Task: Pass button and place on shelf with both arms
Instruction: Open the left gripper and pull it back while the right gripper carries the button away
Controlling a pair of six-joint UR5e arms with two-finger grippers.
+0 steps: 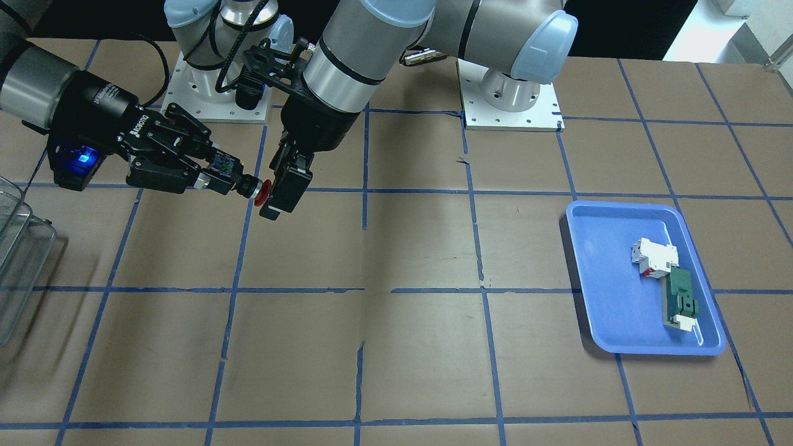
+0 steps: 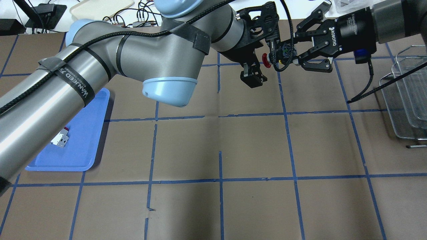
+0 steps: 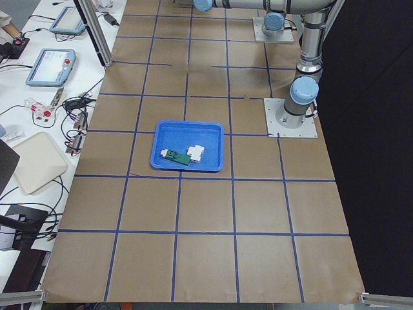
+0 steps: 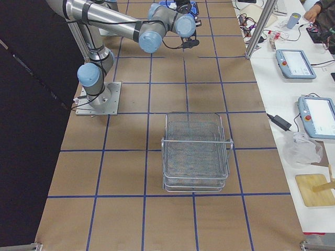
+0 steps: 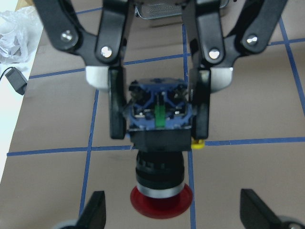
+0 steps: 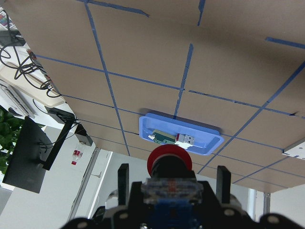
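The button (image 1: pixel 251 184), with red cap, black collar and blue-green base, is held in the air, cap pointing away from my right gripper. My right gripper (image 1: pixel 220 170) is shut on the button's base and slants downward above the table. It also shows in the overhead view (image 2: pixel 283 55). My left gripper (image 1: pixel 282 192) points down and is open, its fingertips (image 5: pixel 95 212) standing apart on either side of the red cap (image 5: pixel 162 198) without touching it. The wire-mesh shelf (image 2: pixel 407 96) stands on the table beyond my right arm, also seen in the exterior right view (image 4: pixel 196 151).
A blue tray (image 1: pixel 619 322) lies on my left side of the table. It holds a white breaker (image 1: pixel 653 255) and a flat green-and-white part (image 1: pixel 680 300). The brown table has blue tape grid lines. Both arm bases stand at the table's robot side.
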